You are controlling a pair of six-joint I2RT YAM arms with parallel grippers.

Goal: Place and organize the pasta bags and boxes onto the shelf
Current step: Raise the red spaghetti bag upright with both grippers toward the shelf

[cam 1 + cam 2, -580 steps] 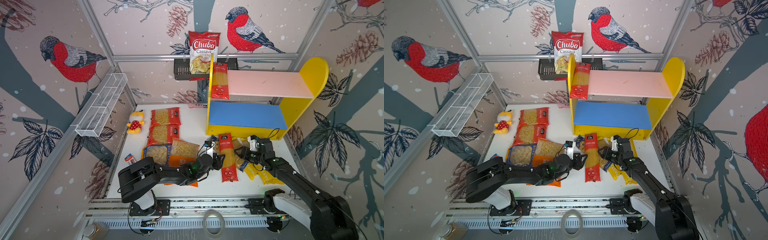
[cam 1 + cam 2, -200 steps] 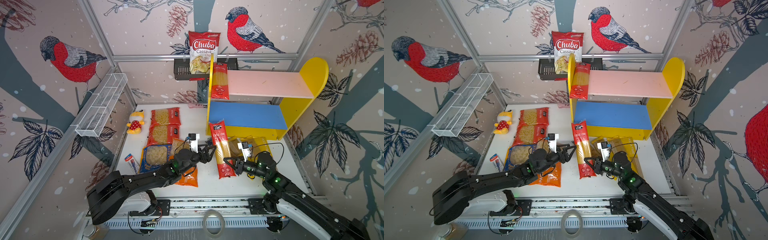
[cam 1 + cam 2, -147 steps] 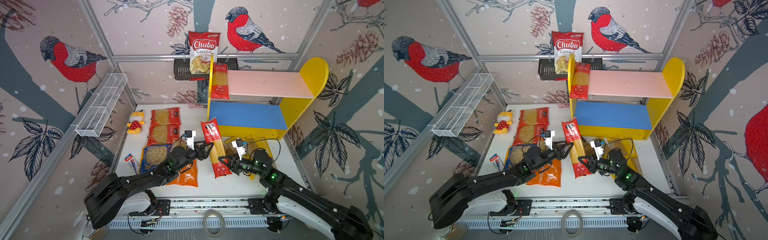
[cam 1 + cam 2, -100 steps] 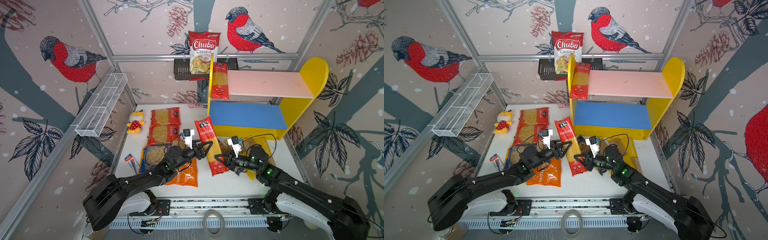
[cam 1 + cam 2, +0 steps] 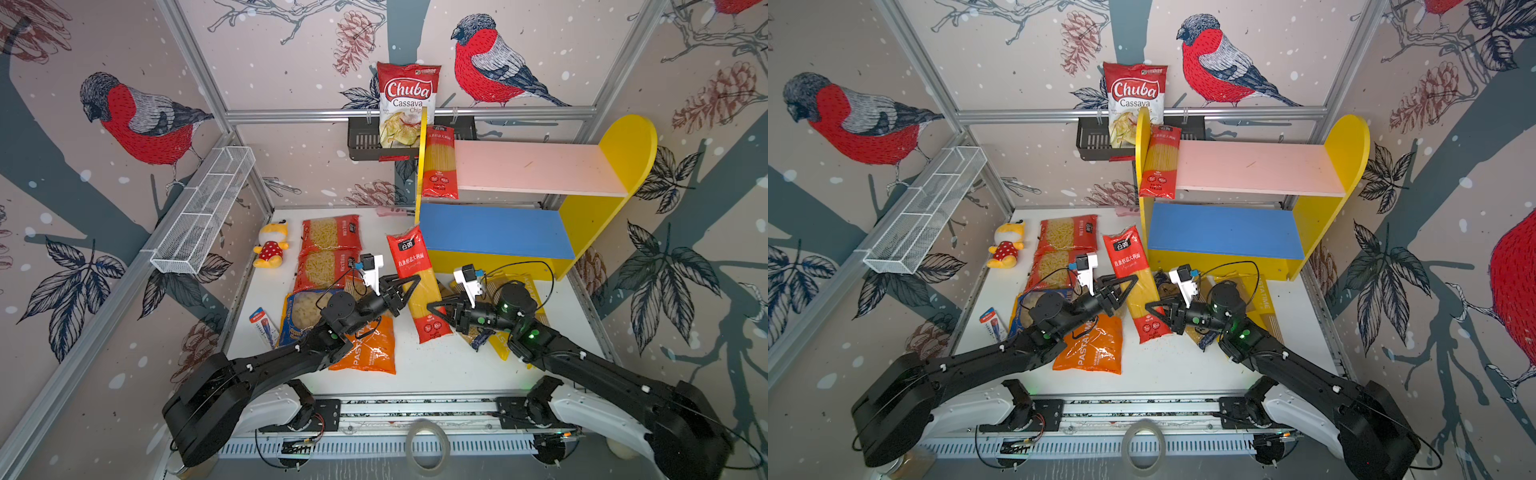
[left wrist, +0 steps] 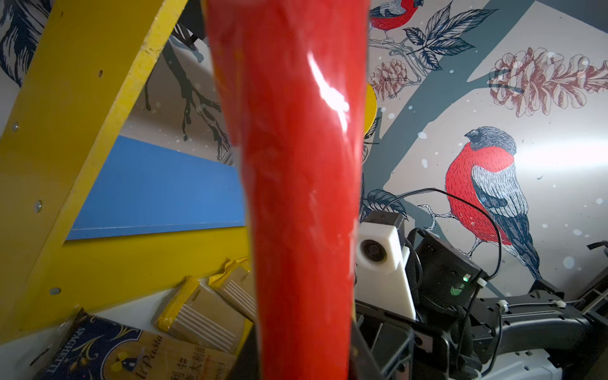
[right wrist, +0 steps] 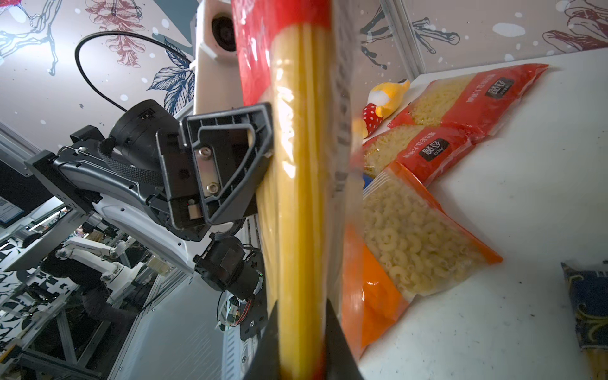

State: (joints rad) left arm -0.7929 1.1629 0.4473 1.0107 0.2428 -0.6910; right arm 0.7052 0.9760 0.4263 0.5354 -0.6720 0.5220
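A long red spaghetti pack [image 5: 417, 282] [image 5: 1136, 286] hangs tilted above the white table, in front of the shelf's blue lower board [image 5: 490, 230]. My left gripper [image 5: 409, 286] [image 6: 302, 355] is closing on its middle. My right gripper [image 5: 438, 311] [image 7: 302, 345] is shut on its lower end. Another red spaghetti pack [image 5: 440, 166] stands on the pink upper board [image 5: 536, 168] against the yellow side panel. Red macaroni bags [image 5: 330, 235], a blue-yellow bag [image 5: 303, 311] and an orange bag [image 5: 368, 349] lie left. Yellow packs [image 6: 204, 309] and a dark-blue pack [image 6: 108, 352] lie under the right arm.
A Chuba chips bag [image 5: 407, 104] hangs in a black wall rack [image 5: 361, 141]. A white wire basket [image 5: 203, 208] is on the left wall. A plush toy [image 5: 272, 247] and a small red-blue packet [image 5: 264, 326] lie at the table's left edge.
The right gripper has carried the red spaghetti pack left and tipped it more upright. The left gripper, open a second ago, is closing on the pack's middle.
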